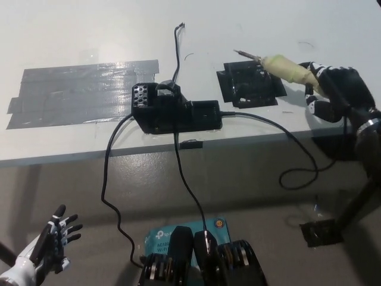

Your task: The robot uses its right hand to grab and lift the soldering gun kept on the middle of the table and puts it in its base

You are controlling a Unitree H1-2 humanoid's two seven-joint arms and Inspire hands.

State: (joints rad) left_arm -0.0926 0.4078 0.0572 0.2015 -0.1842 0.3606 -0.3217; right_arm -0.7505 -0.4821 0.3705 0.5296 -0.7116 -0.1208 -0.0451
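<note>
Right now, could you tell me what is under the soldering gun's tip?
The soldering gun, held in the right hand, has its tip above the white table, by the far edge of the black pad.

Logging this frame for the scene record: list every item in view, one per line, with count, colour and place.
soldering gun: one, cream handle with thin metal tip, held above the table's right part, tip by the black pad's far edge
black pad: one, black, flat on the table right of centre
base unit: one, black, near the table's front edge, centre
cables: several, black, running from the base unit over the table edge toward the floor
grey tape patch: one, grey, on the table's left part
table: one, white, filling the upper picture
blue box: one, teal, on the floor at bottom centre
left hand: black and white, open, resting at lower left
right hand: black, shut on the soldering gun's handle, at right
</note>
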